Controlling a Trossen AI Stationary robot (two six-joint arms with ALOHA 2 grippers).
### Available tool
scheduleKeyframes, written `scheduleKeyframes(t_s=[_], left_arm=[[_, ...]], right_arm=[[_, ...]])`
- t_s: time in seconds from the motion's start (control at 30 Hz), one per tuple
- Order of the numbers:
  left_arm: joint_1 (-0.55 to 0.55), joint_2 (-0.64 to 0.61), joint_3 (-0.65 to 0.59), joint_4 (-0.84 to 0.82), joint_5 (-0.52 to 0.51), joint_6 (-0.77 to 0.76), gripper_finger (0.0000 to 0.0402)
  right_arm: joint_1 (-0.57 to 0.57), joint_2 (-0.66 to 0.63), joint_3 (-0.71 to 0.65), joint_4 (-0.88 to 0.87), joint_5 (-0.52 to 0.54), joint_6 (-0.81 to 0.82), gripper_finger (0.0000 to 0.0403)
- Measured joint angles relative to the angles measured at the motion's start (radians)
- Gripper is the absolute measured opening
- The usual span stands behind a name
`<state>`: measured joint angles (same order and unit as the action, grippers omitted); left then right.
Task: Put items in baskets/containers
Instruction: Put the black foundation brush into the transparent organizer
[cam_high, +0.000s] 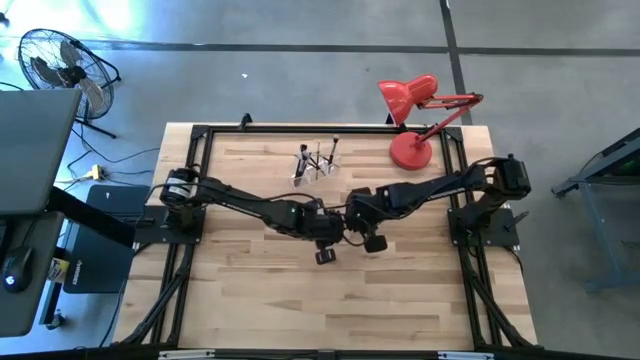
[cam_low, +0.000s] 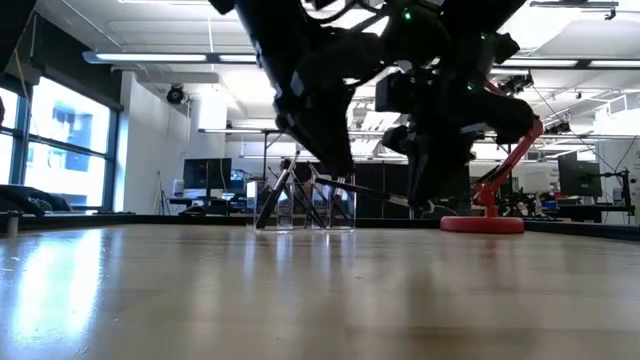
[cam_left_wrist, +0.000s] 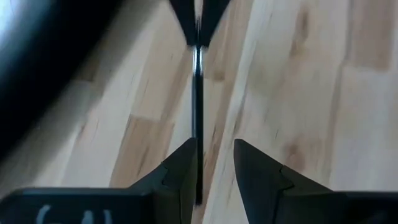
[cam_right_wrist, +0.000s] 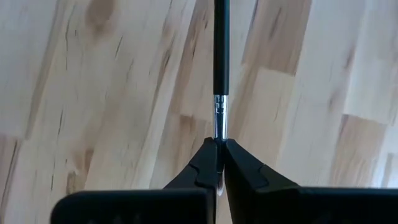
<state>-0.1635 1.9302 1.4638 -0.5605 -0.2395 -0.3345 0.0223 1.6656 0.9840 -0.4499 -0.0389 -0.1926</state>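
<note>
Both arms are dark, jointed, mounted on black frames at the bench's side edges. Left hand (cam_left_wrist: 211, 171) and right hand (cam_right_wrist: 220, 163): black tapered fingers. Left base carries a silvery cylindrical band.

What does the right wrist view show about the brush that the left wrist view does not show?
Both wrist views show the right gripper closed on the silvery ferrule of the brush, with the dark handle running away from it.

Only the left wrist view shows the left gripper open, with the brush lying along one of its fingers; a second dark gripper pinches the far end.

Both show one thin brush above the bare wooden table, stretched between the two grippers.
</note>
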Motion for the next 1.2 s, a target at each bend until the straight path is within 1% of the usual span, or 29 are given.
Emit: scheduleKeyframes(t_s=[0.13,0.23,0.33,0.77,0.97,1.07,1.2], left_arm=[[0.000,0.003,0.002,-0.034,-0.010,0.004,0.0101],[-0.001,0.027,0.002,-0.034,-0.026,0.005,0.0101],[0.000,0.025,0.002,-0.042,-0.029,0.017,0.0101],[0.000,0.029,-0.001,-0.059,-0.064,0.047,0.0101],[-0.002,0.030,-0.002,-0.061,-0.133,0.051,0.0101],[-0.002,0.030,-0.002,-0.063,-0.129,0.050,0.0101],[0.000,0.030,-0.002,-0.063,-0.077,0.049,0.0088]], right_arm=[[0.000,0.000,0.031,0.000,0.005,-0.002,0.0008],[-0.001,0.002,0.040,-0.032,0.009,-0.006,0.0008],[-0.002,0.002,0.049,-0.038,0.014,-0.014,0.0007],[-0.002,0.002,0.051,-0.040,0.011,0.011,0.0008],[-0.002,0.000,0.052,-0.028,0.012,0.017,0.0006],[-0.002,0.000,0.052,-0.025,0.011,0.025,0.0007],[-0.002,0.000,0.052,-0.025,0.006,0.027,0.0009]])
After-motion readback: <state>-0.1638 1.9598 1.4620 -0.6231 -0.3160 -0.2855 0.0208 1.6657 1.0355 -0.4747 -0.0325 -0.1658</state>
